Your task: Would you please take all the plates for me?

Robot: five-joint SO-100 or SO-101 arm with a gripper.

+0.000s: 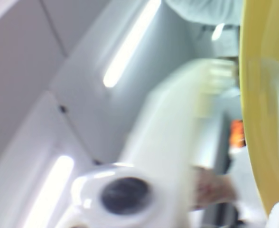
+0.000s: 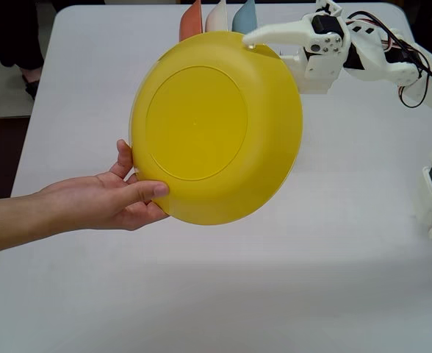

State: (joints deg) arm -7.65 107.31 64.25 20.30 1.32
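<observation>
- In the fixed view the yellow plate [image 2: 216,129] fills the middle of the frame, tilted up with its flat round base facing the camera, above the white worktop [image 2: 333,250].
- A person's hand [image 2: 117,198] reaches in from the left edge and holds the plate's lower left rim, thumb on the base side.
- The white gripper [image 2: 251,40] comes in from the upper right; its jaws are narrow and pinch the plate's upper right rim.
- Behind the plate, at the top centre, three more plates stand on edge side by side: orange plate [image 2: 191,22], cream-white plate [image 2: 217,16], light blue plate [image 2: 245,16]; only their upper parts show.
- The wrist view is blurred; the yellow plate [image 1: 265,104] covers its right edge, and ceiling lights show at the left.
</observation>
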